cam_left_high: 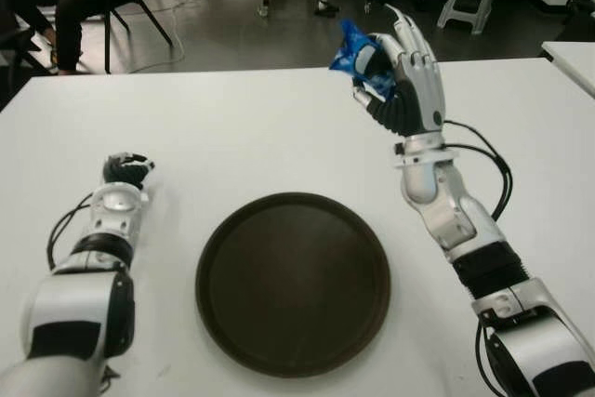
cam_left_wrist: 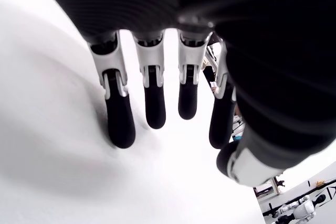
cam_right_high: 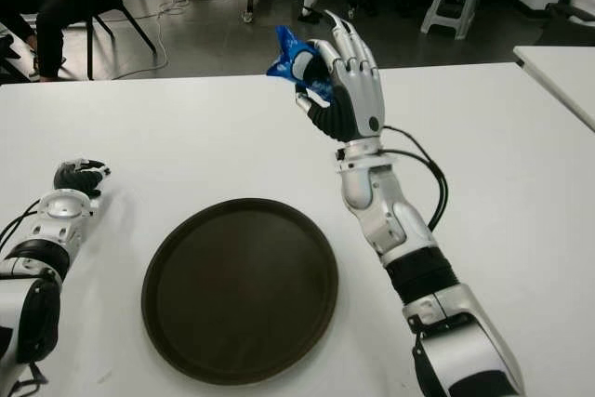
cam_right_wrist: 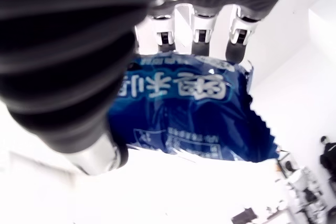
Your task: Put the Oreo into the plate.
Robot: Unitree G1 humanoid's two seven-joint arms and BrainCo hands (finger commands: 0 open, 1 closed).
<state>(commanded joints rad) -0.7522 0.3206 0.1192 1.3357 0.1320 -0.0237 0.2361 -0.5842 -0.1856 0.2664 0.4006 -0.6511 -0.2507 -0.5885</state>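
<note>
Fingers (cam_right_wrist: 195, 27) of the right hand (cam_left_high: 400, 76) curl around a crinkly blue foil Oreo packet (cam_left_high: 356, 55), raised above the white table (cam_left_high: 279, 127) beyond a round, dark brown plate (cam_left_high: 293, 283) — smooth, shallow-rimmed. Left of it, the left hand (cam_left_high: 125, 170) shows, fingers loosely extended, holding nothing.

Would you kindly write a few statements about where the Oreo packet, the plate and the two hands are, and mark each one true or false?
1. The right hand holds the blue Oreo packet. True.
2. The packet already lies in the plate. False: the dark round plate holds nothing, and the packet is up in the hand, beyond the plate's far right edge.
3. The left hand grips a second packet. False: its fingers hold nothing; it shows to the left of the plate.
4. The plate sits on the white table between the two arms. True.
5. The packet is red. False: it is blue with white print.
</note>
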